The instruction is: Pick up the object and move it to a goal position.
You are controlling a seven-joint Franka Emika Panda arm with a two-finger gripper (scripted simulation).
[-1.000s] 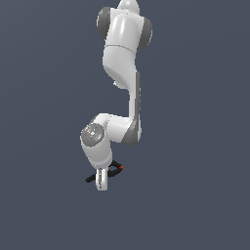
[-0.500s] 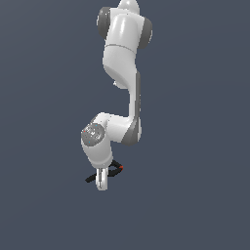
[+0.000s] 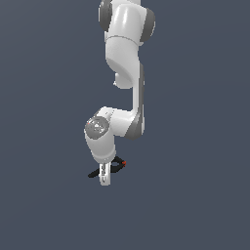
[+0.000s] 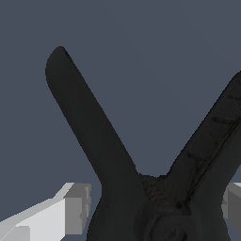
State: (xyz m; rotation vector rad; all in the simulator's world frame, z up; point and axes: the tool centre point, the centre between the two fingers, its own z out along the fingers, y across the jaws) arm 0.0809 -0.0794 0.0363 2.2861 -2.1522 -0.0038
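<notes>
The object (image 3: pixel 116 165) is a small black spring clamp with a red-orange tip toward the exterior view's right. It sits under the arm's wrist. My gripper (image 3: pixel 104 179) points straight down over its middle. In the wrist view the object (image 4: pixel 141 188) fills the frame, its two handles splayed in a V. A pale finger (image 4: pixel 70 207) stands against one side of the clamp's body, and the other finger (image 4: pixel 233 202) presses the opposite side. The gripper (image 4: pixel 157 207) is shut on the clamp's pivot part. The red-orange tip is out of the wrist view.
The white arm (image 3: pixel 124 58) rises above the gripper and folds back at the elbow (image 3: pixel 132 124). All around is a plain dark grey-blue background with no other objects or edges visible.
</notes>
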